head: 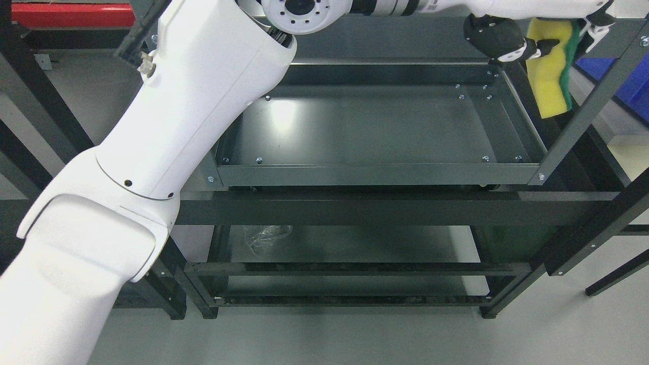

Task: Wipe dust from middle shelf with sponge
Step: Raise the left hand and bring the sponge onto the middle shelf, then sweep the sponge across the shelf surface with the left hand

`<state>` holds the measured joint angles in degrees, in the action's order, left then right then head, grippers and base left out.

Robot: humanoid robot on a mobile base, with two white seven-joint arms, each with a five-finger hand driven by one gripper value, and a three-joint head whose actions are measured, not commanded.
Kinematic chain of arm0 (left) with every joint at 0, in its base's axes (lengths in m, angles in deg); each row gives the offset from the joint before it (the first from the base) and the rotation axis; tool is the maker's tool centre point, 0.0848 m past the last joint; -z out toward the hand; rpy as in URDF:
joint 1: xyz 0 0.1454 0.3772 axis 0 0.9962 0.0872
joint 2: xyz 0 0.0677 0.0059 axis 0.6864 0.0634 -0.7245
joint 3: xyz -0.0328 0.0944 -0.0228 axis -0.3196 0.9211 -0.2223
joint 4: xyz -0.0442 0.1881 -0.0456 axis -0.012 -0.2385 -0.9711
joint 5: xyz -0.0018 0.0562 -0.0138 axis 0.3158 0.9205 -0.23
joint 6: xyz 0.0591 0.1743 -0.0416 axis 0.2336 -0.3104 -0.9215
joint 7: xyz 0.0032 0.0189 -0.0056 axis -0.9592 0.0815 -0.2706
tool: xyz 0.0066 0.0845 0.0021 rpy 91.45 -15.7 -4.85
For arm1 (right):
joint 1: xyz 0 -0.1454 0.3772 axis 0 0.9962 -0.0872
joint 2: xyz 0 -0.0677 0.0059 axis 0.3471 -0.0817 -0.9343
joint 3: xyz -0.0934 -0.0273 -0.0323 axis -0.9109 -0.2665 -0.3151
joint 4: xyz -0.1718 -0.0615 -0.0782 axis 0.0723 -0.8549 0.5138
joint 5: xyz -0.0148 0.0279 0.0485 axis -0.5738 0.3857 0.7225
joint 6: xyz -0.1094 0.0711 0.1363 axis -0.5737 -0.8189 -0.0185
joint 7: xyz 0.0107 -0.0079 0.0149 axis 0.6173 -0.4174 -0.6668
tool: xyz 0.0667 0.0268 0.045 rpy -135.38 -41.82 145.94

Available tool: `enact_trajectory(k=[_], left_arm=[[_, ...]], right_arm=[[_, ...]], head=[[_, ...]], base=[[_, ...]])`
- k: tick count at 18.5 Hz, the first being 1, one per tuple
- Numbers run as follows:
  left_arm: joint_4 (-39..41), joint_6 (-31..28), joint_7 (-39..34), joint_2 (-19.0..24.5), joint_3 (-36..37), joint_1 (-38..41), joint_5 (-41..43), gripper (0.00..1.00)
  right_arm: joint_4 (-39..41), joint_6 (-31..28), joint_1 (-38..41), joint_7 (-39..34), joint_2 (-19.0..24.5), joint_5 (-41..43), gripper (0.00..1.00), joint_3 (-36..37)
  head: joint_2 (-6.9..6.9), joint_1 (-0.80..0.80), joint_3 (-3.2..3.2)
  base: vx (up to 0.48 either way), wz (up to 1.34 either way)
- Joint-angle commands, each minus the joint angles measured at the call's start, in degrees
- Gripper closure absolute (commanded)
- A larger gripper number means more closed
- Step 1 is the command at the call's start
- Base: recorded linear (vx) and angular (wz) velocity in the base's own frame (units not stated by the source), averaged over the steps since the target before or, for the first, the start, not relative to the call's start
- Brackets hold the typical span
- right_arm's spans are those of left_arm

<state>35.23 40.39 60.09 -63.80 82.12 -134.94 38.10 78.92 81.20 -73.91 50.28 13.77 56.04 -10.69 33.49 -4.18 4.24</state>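
Note:
My left arm rises from the lower left, bends at the top and runs right along the top edge. Its hand [560, 38] is shut on a yellow sponge with a green scouring side [550, 76]. The sponge hangs upright at the top right, just outside and above the right rim of the dark grey metal shelf tray [375, 175]. The black fingers [499, 38] pinch the sponge's upper part. The sponge is not touching the tray floor. The right arm is not in view.
The tray has raised rims and upright corner posts [583, 116]. A black crossbar [385, 210] runs in front, below the tray. A lower shelf holds crumpled clear plastic [266, 235]. A blue bin [626, 83] sits at the far right and a red bar [71, 14] at the top left.

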Motion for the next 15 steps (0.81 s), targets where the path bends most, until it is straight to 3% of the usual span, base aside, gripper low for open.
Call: enact_trajectory(k=[1,6,10,14,15], left_arm=[[-0.4,4.9,4.1,1.3,-1.6,0.7,1.7,0.99],[2.9,14.0,15.5,8.6,-16.1,8.0,1.3,0.99],[5.9,14.1,18.8,13.9,-23.0,11.4,-2.1,0.99],[8.7,14.1,18.9,25.9,-23.4,11.5,-11.3,0.99],[9.5,14.1,18.9,31.1,-23.4,11.6,-15.1,0.99]], right_arm=[[1.0,0.0,0.0,0.0,-1.0,0.0,0.0,0.0],[1.0,0.0,0.0,0.0,-1.0,0.0,0.0,0.0],[1.0,0.0,0.0,0.0,-1.0,0.0,0.0,0.0],[1.0,0.0,0.0,0.0,-1.0,0.0,0.0,0.0],[1.0,0.0,0.0,0.0,-1.0,0.0,0.0,0.0]], head=[[0.0,0.0,0.0],[-0.01,0.0,0.0],[-0.01,0.0,0.0],[-0.01,0.0,0.0],[-0.01,0.0,0.0]], base=[[0.0,0.0],[0.0,0.0],[0.0,0.0],[0.0,0.0],[0.0,0.0]])
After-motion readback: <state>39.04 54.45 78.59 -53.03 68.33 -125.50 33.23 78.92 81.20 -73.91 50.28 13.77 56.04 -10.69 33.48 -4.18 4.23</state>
